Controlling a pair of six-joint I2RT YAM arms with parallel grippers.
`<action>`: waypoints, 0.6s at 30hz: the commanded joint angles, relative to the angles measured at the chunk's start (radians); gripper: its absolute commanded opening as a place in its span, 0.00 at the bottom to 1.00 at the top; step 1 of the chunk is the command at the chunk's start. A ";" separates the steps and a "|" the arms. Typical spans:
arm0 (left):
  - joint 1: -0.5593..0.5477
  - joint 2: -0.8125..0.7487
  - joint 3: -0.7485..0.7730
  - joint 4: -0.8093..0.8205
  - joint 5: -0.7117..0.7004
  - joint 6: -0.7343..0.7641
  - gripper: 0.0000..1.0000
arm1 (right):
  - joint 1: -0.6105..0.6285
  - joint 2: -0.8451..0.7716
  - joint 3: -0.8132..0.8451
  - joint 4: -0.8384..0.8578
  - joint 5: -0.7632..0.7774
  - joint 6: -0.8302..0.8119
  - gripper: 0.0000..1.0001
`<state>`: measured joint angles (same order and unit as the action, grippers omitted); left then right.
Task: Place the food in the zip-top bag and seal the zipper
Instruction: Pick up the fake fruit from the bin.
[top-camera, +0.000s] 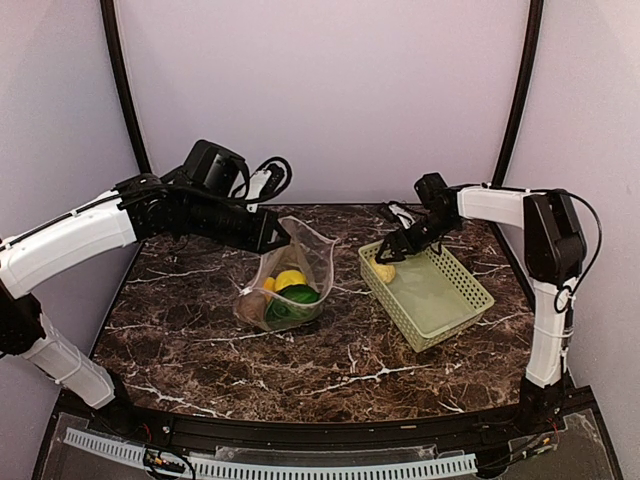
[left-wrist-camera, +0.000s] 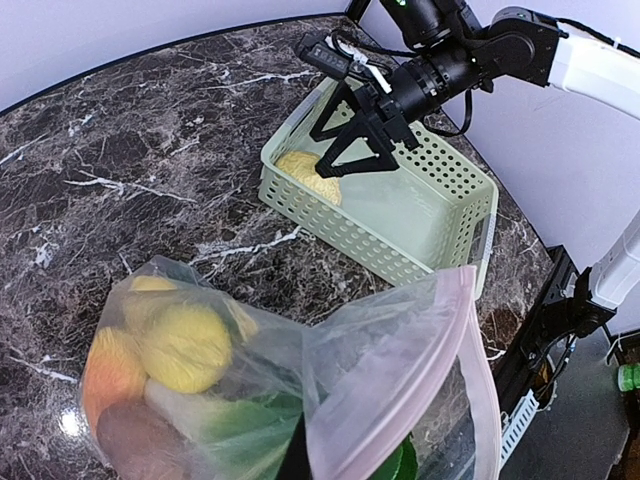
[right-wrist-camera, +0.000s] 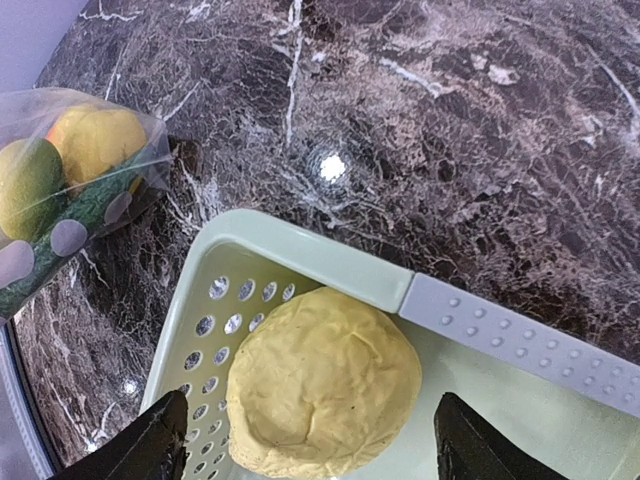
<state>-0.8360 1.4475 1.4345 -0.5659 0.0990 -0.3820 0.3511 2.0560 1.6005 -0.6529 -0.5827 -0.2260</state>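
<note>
The right gripper is wide open and holds nothing. It points down into the basket, at the corner toward 10 o'clock in the top view. Its two black fingers stand on each side of a lumpy yellow food, one at its 9 o'clock and one at its 3 o'clock in the wrist view. There is a small gap on each side, so they do not touch it. The yellow food lies on the basket floor, close to the rim. The basket is light green with lots of little holes. At 9 o'clock from the basket is the bag. The left gripper is shut tight on the bag's top edge and holds it up, at the bag's 10 o'clock. The bag's mouth is open and its pink zipper is not closed. Inside the bag lie a lemon, an orange piece and some green leafy food. The bag's bottom rests on the dark table.
</note>
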 joint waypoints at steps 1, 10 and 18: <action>0.006 0.000 -0.020 0.011 0.016 -0.012 0.01 | 0.021 0.041 0.015 -0.023 0.001 -0.013 0.82; 0.005 -0.004 -0.028 0.010 0.019 -0.014 0.01 | 0.033 0.076 0.031 -0.044 0.013 -0.019 0.81; 0.006 -0.008 -0.041 0.017 0.020 -0.016 0.01 | 0.032 0.067 0.029 -0.044 0.048 -0.025 0.65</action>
<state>-0.8360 1.4475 1.4151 -0.5529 0.1158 -0.3912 0.3779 2.1197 1.6066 -0.6895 -0.5652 -0.2401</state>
